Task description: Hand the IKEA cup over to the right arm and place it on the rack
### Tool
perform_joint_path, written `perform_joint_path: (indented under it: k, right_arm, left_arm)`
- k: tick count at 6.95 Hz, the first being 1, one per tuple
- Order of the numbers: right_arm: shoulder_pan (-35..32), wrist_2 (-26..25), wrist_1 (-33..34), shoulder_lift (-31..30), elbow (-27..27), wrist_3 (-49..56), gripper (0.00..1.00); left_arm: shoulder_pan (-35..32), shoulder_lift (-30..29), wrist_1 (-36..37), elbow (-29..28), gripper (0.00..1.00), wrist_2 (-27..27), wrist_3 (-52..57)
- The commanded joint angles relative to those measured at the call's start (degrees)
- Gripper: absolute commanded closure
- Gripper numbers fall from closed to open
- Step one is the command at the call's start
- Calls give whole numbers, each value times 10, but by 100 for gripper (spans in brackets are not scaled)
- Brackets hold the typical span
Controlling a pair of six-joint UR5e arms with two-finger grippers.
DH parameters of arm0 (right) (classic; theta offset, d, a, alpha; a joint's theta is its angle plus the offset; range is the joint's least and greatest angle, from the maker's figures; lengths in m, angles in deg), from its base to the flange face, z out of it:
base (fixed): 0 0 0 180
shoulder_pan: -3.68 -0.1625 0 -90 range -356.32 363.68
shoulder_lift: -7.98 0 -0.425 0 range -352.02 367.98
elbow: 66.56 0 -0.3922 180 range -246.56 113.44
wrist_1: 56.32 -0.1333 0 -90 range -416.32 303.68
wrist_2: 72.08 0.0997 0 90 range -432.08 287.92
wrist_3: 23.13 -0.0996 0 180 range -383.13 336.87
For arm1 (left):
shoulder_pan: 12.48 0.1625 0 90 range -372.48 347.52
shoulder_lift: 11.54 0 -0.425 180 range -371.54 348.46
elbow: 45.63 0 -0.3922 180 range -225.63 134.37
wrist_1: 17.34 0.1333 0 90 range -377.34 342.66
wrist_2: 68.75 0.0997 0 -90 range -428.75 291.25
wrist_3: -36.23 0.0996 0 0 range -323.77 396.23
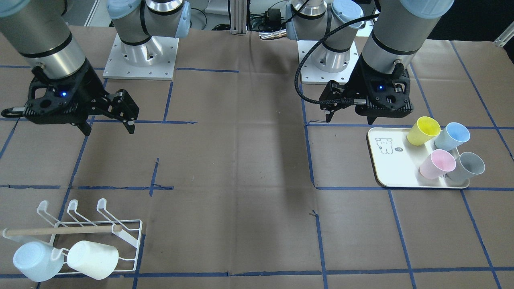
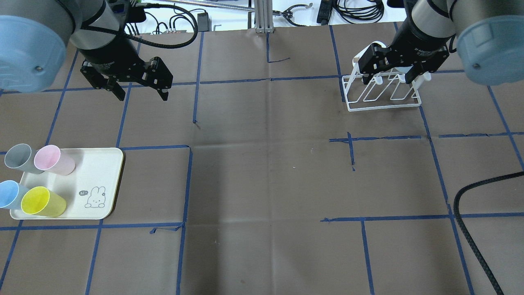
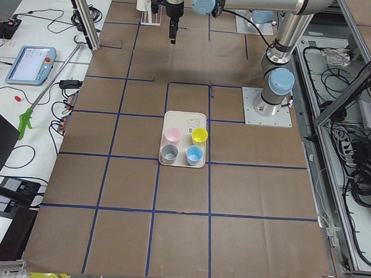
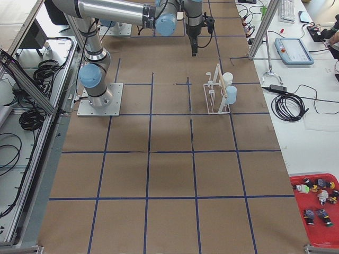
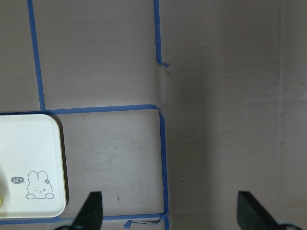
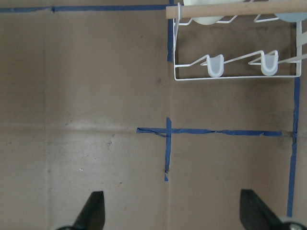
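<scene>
Four IKEA cups stand on a cream tray [image 2: 96,170]: yellow [image 2: 43,202], blue [image 2: 10,194], pink [image 2: 53,160] and grey [image 2: 20,158]. My left gripper [image 2: 142,95] hangs open and empty above the table, beside the tray; it also shows in the left wrist view [image 5: 170,213]. The white wire rack [image 1: 132,237] with a wooden handle [image 1: 60,230] carries a pale blue cup [image 1: 36,261] and a white cup [image 1: 93,259]. My right gripper [image 2: 388,78] is open and empty, high over the table, short of the rack [image 2: 385,102]. In the right wrist view [image 6: 172,213] the rack [image 6: 235,76] lies ahead.
Brown paper with blue tape lines [image 2: 270,78] covers the table. A black cable [image 2: 470,229] loops over the near right corner in the overhead view. The arms' base plates [image 1: 140,60] sit at the robot's edge.
</scene>
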Motion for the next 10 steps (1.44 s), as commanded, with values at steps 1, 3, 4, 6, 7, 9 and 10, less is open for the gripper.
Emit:
perform_joint_path:
  k: [1,3,4,6,7,9,10]
  right_arm:
    - [-20,-10,-61,-30,-3,-1,0]
    - [-38,-9,-102,-32,0,-17,0]
    - [-50,-11,-119,-32,0,-31,0]
    - [-55,-24,-111,-31,1,-32,0]
    - [-55,-43,-109,-31,1,-40,0]
    - [-55,-42,-94,-28,3,-87,0]
    - [-55,-41,-93,-27,3,-87,0]
  left_arm:
    - [-1,0,-1,-3,1,0,-1]
    - [0,-1,0,-3,1,0,-1]
    - [0,-2,0,-3,1,0,-1]
    - [0,-1,-1,-2,1,0,-1]
    - [-1,-1,-1,-3,1,0,-1]
    - [-1,-1,-1,-2,1,0,-1]
    - [0,-1,-1,-2,1,0,-1]
